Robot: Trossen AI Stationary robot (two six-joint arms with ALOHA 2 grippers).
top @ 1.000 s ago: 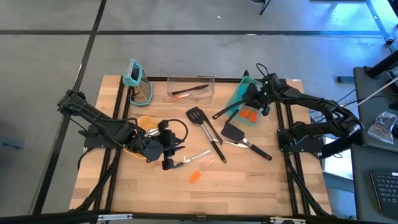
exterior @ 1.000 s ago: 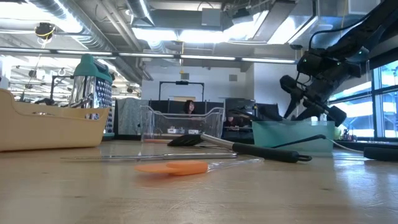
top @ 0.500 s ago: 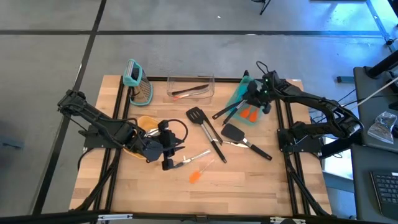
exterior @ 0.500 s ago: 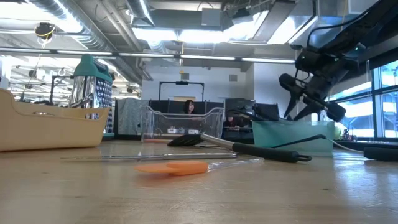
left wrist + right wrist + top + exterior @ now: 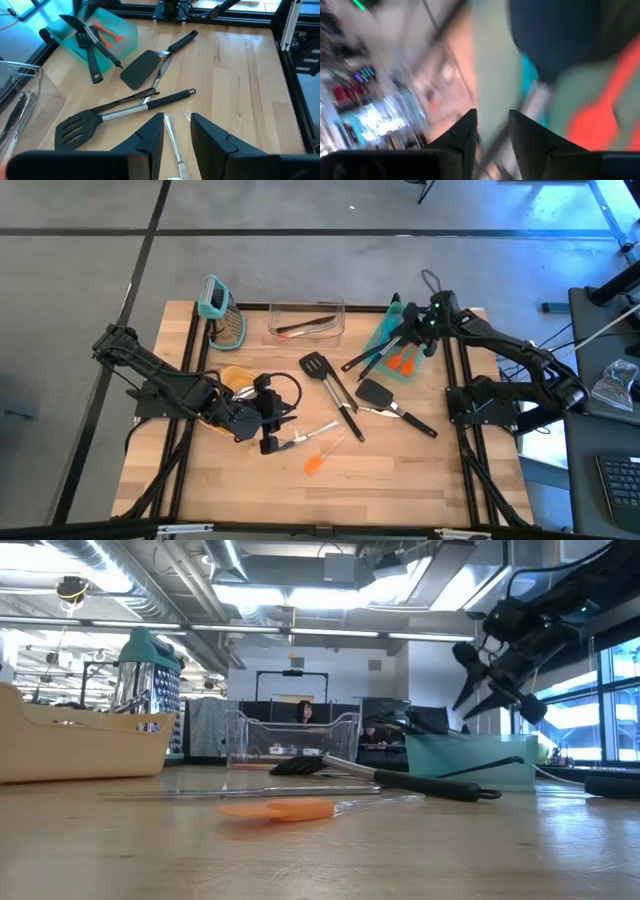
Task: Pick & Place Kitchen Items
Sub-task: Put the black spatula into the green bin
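1. Progress, judged from how things lie: part done. The teal bin (image 5: 392, 345) at the right rear of the table (image 5: 420, 480) holds orange spatulas (image 5: 402, 363) and a few black-handled tools. The clear bin (image 5: 306, 321) at the rear centre holds two thin utensils (image 5: 305, 326).
2. Left to do: a black slotted turner (image 5: 314, 366), a solid black turner (image 5: 374, 392), thin metal pieces (image 5: 320, 430) and an orange spatula (image 5: 316, 462) lie loose on the wood mid-table. About half the items look unsorted.
3. Right gripper (image 5: 428, 340): raised above the teal bin, fingers slightly apart, nothing seen between them. Empty, as far as I can tell.
4. Left gripper (image 5: 271, 428): high over the table beside the tan bowl (image 5: 236, 376), fingers narrowly apart. A thin metal piece lies just ahead of them; no grip visible.
5. High view only: the full layout, and which arm is which.
6. Low view only: the right gripper (image 5: 497, 682) hangs clear above the bin rim; the grater (image 5: 148, 680) stands upright.
7. Left wrist view only: the metal piece (image 5: 172, 137) runs between its fingers (image 5: 150, 140).
8. Right wrist view: smeared; teal, orange, black and silver under its fingers.
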